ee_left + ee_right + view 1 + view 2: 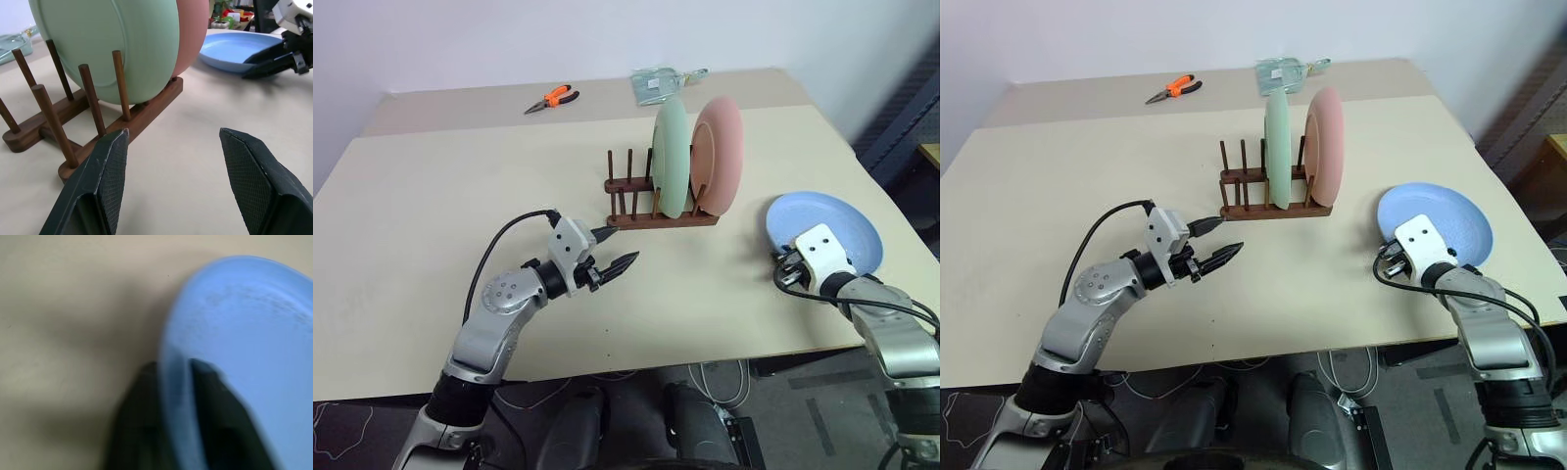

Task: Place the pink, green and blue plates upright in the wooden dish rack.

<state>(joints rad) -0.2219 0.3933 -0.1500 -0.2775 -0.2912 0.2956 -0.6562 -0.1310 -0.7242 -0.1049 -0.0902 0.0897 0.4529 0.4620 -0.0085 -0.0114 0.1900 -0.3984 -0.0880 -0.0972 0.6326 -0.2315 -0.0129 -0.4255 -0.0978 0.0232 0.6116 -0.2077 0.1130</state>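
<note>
A: Rack status?
B: Wooden dish rack standing mid-surface, toward the far side. Green plate upright between the pegs, pink plate upright just to its right, at the rack's right end. Left-end peg slots unfilled.

A: Blue plate?
B: Blue plate lying on the beige surface, right of the rack and well apart from it, near the right edge. Seems slightly tipped, near rim raised; hard to confirm from the head views.

A: Right tool?
B: Right tool at the plate's near-left rim, closing on the blue plate. Wrist view blurred, but one dark finger seen on each face of the rim.

A: Left tool?
B: Left tool released, fingers spread, nothing between them. Hovering just near and left of the rack's near-left end, pointing toward it, not touching.

A: Other items?
B: Orange-handled pliers at the far left of the surface; a clear plastic packet at the far edge behind the rack.
</note>
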